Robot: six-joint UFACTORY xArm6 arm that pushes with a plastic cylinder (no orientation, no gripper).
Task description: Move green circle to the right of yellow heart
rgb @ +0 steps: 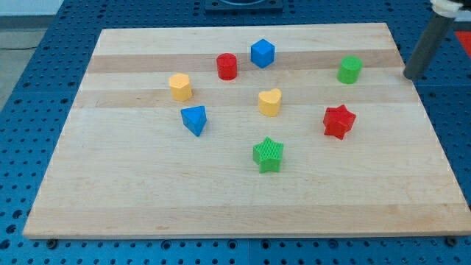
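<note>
While the board lies flat as a pale wooden panel with lengthwise grain bands, eight ribbed plastic blocks sit on it, all apart from one another.

Left to right:
- yellow hexagon, left of centre, toward the top edge.
- blue triangle, just below the hexagon, one point toward the view's bottom right.
- red cylinder, near the top edge, upright.
- blue cube, closest to the top edge, one corner turned to the camera.
- green star, below centre, nearest the bottom edge of all blocks.
- yellow heart, about mid-board, lobes toward the view's top right.
- red star, right of centre.
- green circle, toward the top right corner. It is a short upright cylinder: axis vertical, round face up, so no heading can be read from it. It stands up and right of the heart, well apart from it, with the red star below it.

End effector: a plain dark rod, smooth, vertical, entering from the view's top right. My tip is at the board's right edge near the top right corner, to the right of the green circle with a clear gap. It has nothing to open or close; it holds nothing and touches no block.
</note>
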